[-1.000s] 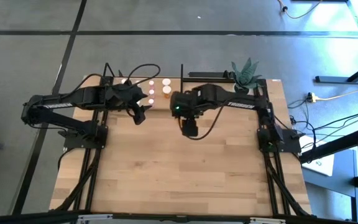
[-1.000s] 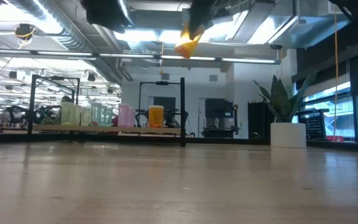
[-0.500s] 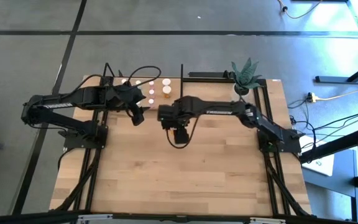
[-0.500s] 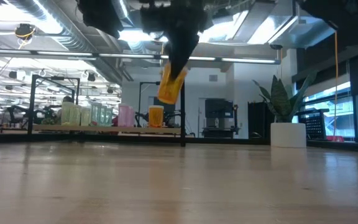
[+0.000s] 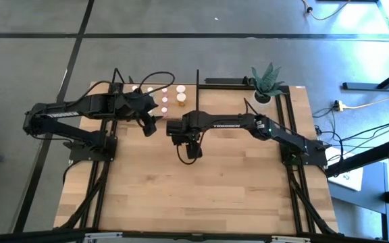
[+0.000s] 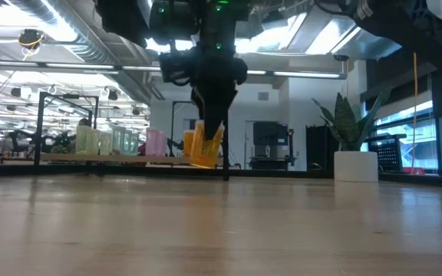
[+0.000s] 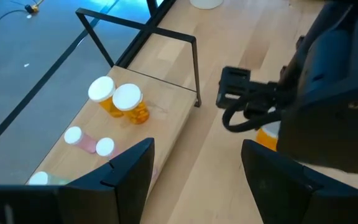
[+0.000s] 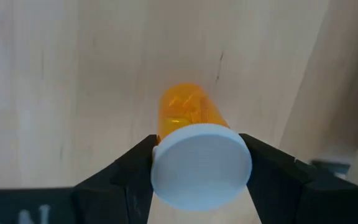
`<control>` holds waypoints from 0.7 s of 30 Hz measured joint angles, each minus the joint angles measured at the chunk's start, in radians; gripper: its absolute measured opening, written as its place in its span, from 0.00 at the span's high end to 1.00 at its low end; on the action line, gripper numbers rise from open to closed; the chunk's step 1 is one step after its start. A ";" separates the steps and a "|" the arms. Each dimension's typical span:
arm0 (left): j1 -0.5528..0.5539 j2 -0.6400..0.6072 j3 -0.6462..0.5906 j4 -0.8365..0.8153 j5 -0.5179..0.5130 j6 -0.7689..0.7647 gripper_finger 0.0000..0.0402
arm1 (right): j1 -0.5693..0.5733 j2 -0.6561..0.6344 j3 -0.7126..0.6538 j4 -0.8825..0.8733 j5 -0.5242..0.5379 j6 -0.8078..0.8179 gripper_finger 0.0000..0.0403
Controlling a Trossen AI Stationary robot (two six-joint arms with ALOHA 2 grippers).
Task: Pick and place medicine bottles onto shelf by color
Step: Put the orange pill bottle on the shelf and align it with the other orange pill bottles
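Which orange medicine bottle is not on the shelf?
The orange bottle clamped by its white cap in the right gripper, above the table; the other two orange bottles stand on the shelf.

I see a large rectangular worktop (image 5: 201, 182) of pale butcher-block wood strips, black frame rails running along both its sides. At about eleven o'clock on it lies the shelf (image 5: 155, 94), a flat light-wood board with a thin black metal frame and an upright black bar at its end. On that board stand small white-capped medicine bottles: two orange ones (image 7: 120, 102) side by side nearest the upright bar, then three pink ones (image 7: 89, 141), then pale ones further along. At one o'clock a white pot holding a spiky green plant (image 5: 267, 82) sits on the worktop.
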 joint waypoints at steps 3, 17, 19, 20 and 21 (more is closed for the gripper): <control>0.000 0.000 0.000 -0.001 0.000 0.000 0.41 | -0.003 0.015 0.001 0.025 0.001 0.000 0.47; 0.000 0.000 0.000 -0.008 0.000 0.002 0.41 | -0.005 0.029 -0.007 0.060 -0.001 -0.003 0.47; 0.000 0.000 0.000 -0.007 0.000 0.002 0.41 | -0.006 0.029 -0.007 0.060 -0.001 -0.003 0.47; 0.000 0.000 0.000 -0.008 0.000 0.002 0.41 | -0.006 0.029 -0.007 0.061 -0.004 -0.003 0.47; 0.000 0.000 0.000 -0.008 0.000 0.002 0.41 | -0.006 0.029 -0.007 0.061 -0.010 -0.003 0.47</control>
